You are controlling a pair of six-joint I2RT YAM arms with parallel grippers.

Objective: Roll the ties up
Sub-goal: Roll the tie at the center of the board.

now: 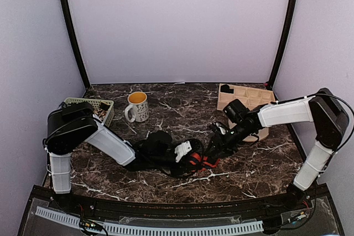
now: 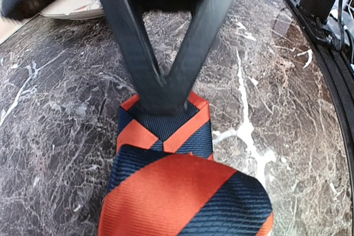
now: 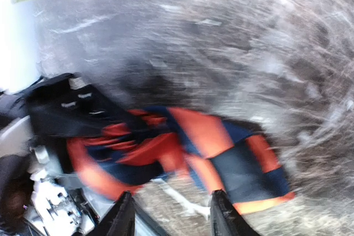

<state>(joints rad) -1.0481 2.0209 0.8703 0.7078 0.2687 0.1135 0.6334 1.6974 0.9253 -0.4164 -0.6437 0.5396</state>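
Striped tie: the striped tie [image 1: 200,162] lies partly rolled on the counter [image 1: 182,103], low in the middle of the top view, between the two arms; broad orange-red and dark navy diagonal bands.
Left end effector: the left end effector [image 2: 163,100] is narrow, its two dark fingers [image 2: 127,37] parted around the rolled part of the tie at the bottom of its wrist view.
Right end effector: the right end effector [image 3: 171,218] stands apart and holds nothing; its fingertips show at the bottom edge of a blurred view, with the tie just above them.
Mug: the mug [image 1: 136,106] is left of centre, upright.
Basket: the green basket [image 1: 91,104] is at far left.
Tray: the wooden tray [image 1: 246,98] sits at upper right, divided into compartments.
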